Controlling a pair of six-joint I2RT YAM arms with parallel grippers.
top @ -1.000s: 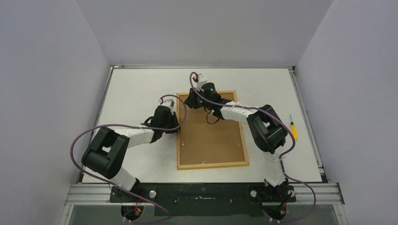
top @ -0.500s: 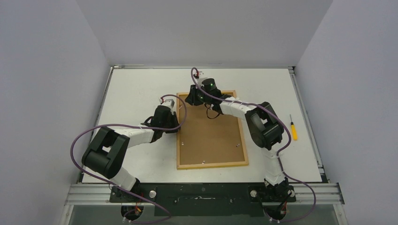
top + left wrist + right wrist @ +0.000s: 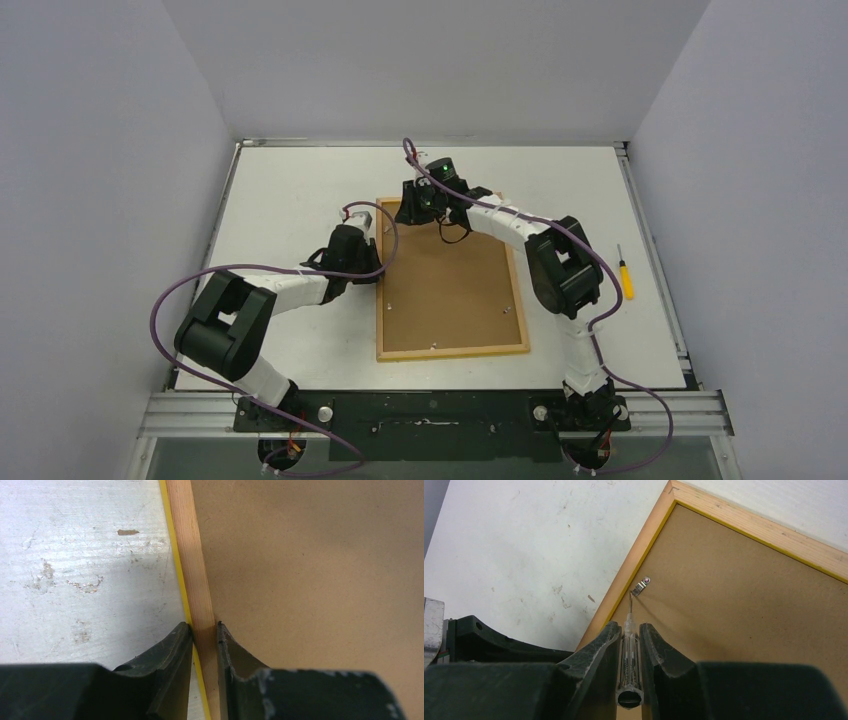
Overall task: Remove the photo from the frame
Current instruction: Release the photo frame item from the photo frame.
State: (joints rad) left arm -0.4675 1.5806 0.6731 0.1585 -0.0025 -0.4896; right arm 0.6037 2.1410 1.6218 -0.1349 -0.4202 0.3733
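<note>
The frame [image 3: 455, 300] is lying face down on the worktop [image 3: 290, 190], with its long side pointing away from the arms. The photo is hiding under the brown back [image 3: 310, 580], so I cannot see it. The left gripper [image 3: 204, 630] is pinching the left wood rim [image 3: 197, 580]. The right gripper [image 3: 628, 627] is squeezing a thin clear tool [image 3: 629, 652]. Its tip is right at the little metal tab [image 3: 642, 586] just ahead, near the far left corner. The right arm is nearer, so turning the tab looks like its job
</note>
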